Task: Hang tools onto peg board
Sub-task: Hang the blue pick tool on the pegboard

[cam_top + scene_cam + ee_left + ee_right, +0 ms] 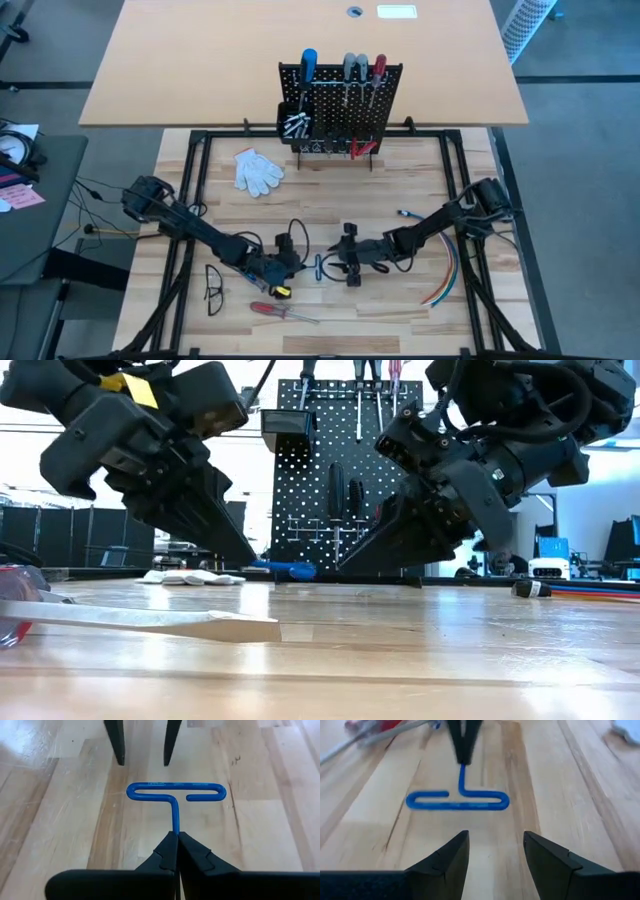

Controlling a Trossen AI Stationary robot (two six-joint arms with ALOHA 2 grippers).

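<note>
left gripper [177, 840] is clamped on the shaft of the blue t-handle key [175, 795], fingers together w/ the shaft between their tips; key is held up above the bench [330, 195] near the middle of the front half. right gripper [495, 851] sits just beside the key's handle bar, facing the left one, fingers apart, holding nothing. red-handled screwdriver [275, 311] lies nearer the front edge, left of centre, w/ black glasses [214, 288] beside it. coloured cables [445, 280] lie toward the right edge. white glove [258, 170] lies toward the back-left. peg board [340, 105] stands upright at the back edge, middle, w/ blue, grey and red handled tools [345, 70] hung on it.
</note>
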